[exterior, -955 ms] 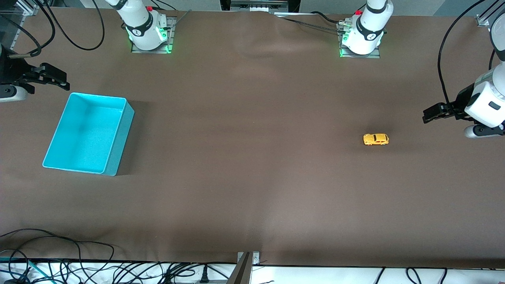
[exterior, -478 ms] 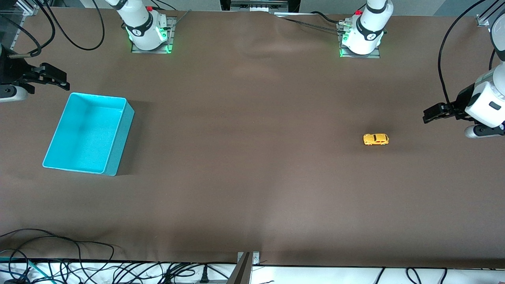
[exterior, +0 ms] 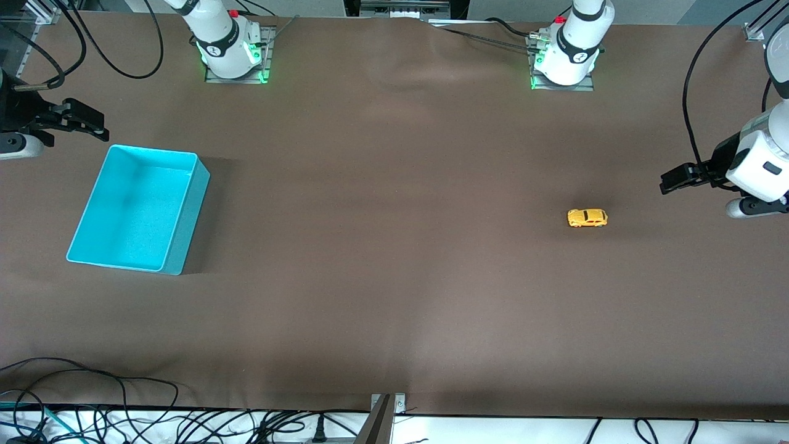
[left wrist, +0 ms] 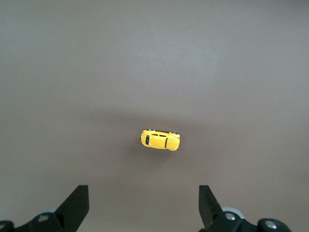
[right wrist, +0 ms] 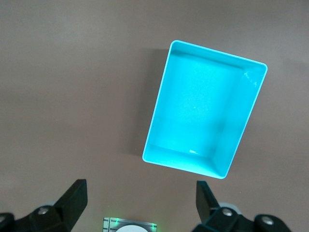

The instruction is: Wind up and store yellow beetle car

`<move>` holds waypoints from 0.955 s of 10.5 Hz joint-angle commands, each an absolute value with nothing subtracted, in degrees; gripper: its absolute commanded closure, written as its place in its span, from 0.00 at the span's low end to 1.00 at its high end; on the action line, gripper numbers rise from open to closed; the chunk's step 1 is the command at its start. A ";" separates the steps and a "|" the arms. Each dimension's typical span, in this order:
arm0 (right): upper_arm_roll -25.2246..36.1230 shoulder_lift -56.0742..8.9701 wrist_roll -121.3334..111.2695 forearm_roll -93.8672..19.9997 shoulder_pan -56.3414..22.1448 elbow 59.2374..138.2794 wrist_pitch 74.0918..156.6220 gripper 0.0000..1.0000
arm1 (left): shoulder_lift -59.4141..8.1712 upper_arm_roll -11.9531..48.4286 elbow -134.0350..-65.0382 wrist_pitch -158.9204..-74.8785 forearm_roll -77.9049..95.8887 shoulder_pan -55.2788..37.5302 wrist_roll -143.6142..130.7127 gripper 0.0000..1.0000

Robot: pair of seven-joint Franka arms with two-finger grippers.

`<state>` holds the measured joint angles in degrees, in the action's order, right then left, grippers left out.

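Observation:
The yellow beetle car (exterior: 587, 217) rests on its wheels on the brown table toward the left arm's end; the left wrist view shows the same car (left wrist: 160, 139) from above. My left gripper (exterior: 673, 178) hangs open and empty in the air near that end's edge, apart from the car. In the left wrist view its gripper (left wrist: 143, 205) has both dark fingers spread wide. My right gripper (exterior: 86, 122) is open too, up in the air beside the turquoise bin (exterior: 185, 209). The right wrist view shows that gripper (right wrist: 141, 203) empty, with the empty bin (right wrist: 166, 101) below.
Both arm bases (exterior: 231, 52) (exterior: 564, 58) stand along the table edge farthest from the front camera. Loose black cables (exterior: 92, 407) and a metal bracket (exterior: 385, 410) lie along the edge nearest it.
The left arm's wrist has not moved. The car, the bin and the right arm have not moved.

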<state>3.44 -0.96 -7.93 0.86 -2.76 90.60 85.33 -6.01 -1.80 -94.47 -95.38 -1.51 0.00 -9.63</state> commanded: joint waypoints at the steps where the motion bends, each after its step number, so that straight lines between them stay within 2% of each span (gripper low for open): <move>1: 3.52 -0.70 -9.05 1.05 -2.64 90.44 84.73 0.00 | -6.42 -1.32 -94.04 -95.27 -0.18 0.70 -14.38 0.00; 7: 3.43 -0.96 -9.05 1.05 -2.55 90.62 84.90 0.00 | -8.52 -1.23 -94.75 -95.27 0.09 0.53 -51.34 0.00; 10: 3.43 -1.14 -9.05 1.05 -2.64 90.62 85.25 0.00 | -9.58 -1.14 -96.58 -95.45 0.44 0.44 -60.53 0.00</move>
<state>3.45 -1.25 -7.93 0.85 -2.73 90.67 85.33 -9.63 -1.49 -95.22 -95.35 -0.27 0.06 -56.51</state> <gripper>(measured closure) 0.000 0.000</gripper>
